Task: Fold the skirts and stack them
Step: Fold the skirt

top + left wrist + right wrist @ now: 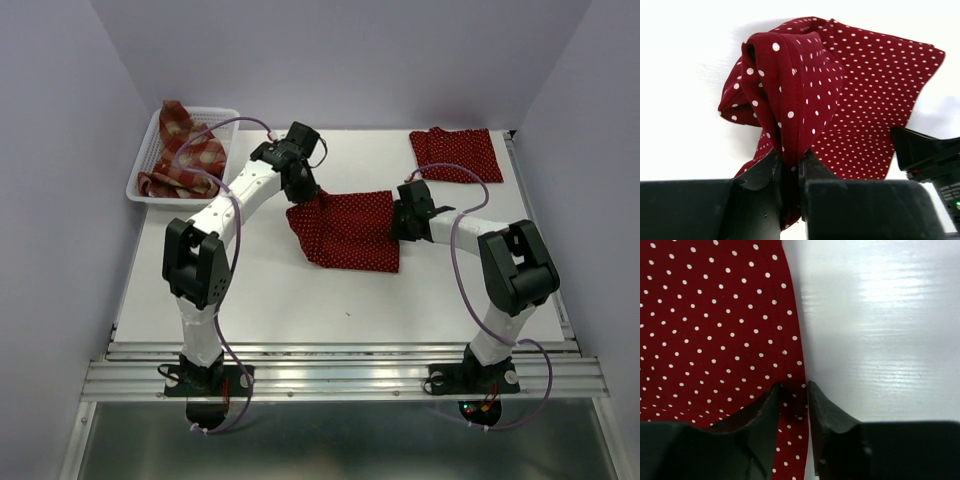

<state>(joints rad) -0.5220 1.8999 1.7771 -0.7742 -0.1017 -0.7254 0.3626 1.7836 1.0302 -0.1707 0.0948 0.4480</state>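
On the white table (300, 300), left gripper (790, 157) pinches the dotted skirt (345, 230), right gripper (794, 387) seemingly clamping its edge.

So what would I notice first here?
Mid-table, a dotted red skirt is gripped from both sides: the left hand pinches a lifted bunch, the right hand clamps its edge. A second dotted skirt lies folded at the far right corner, and a plaid skirt sits crumpled in the white basket far left.

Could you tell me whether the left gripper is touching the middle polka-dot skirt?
Touching. The left wrist view shows the left gripper pinching the middle polka-dot skirt between its fingers.
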